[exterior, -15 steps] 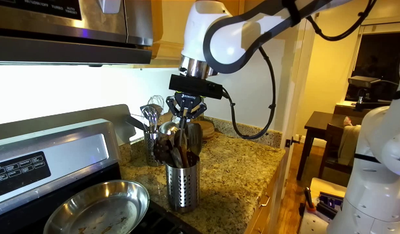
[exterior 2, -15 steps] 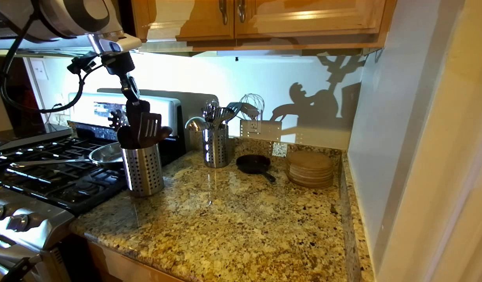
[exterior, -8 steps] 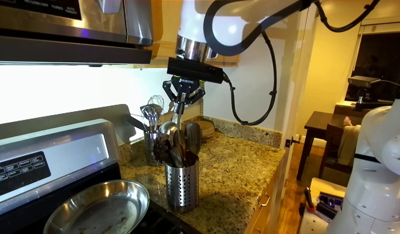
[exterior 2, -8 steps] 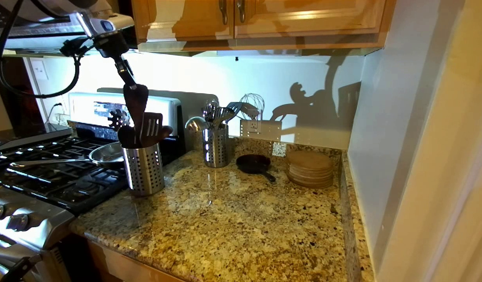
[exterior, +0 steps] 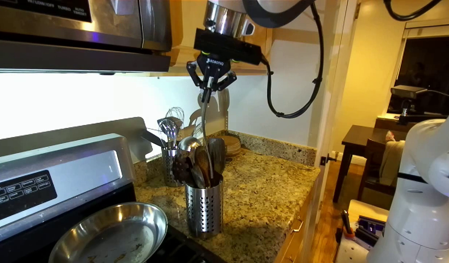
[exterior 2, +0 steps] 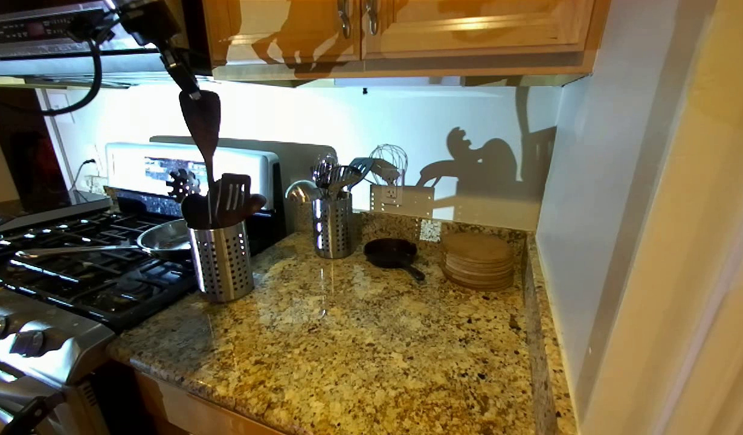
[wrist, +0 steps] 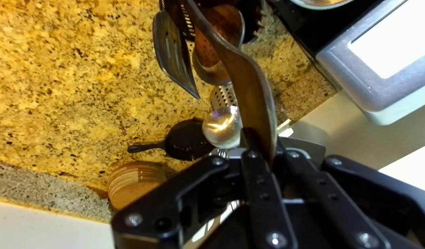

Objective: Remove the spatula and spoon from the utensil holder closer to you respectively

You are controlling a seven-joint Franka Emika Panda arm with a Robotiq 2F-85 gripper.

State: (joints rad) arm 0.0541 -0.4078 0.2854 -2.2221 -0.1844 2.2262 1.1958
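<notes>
We see the hand [exterior: 206,96] grasping the spatula [exterior 2: 201,121] at the upper end of its broad head, which is pinched between the two fingers. The spatula is above the utensil holder [exterior: 205,212], with the head up and the handle [wrist: 211,33] pointing down into the mouth of the holder, among other dark utensils [exterior: 217,155]; its lower end is hidden from us. In both exterior views its long axis is nearly upright, with only a small tilt, the top leaning to the left side of the view. The flat face [exterior 2: 200,109] of the head is turned to us in an exterior view, while the thin edge [exterior: 203,118] shows like a softly bent line in an exterior view. In the wrist view the handle runs away from the fingers, toward the top and a little to the left. The holder stands on the tabletop [exterior 2: 371,338], just beside the stove [exterior: 89,175]. A second holder [exterior 2: 332,229], with silver utensils [exterior: 190,143], stands near, apart from this one.
</notes>
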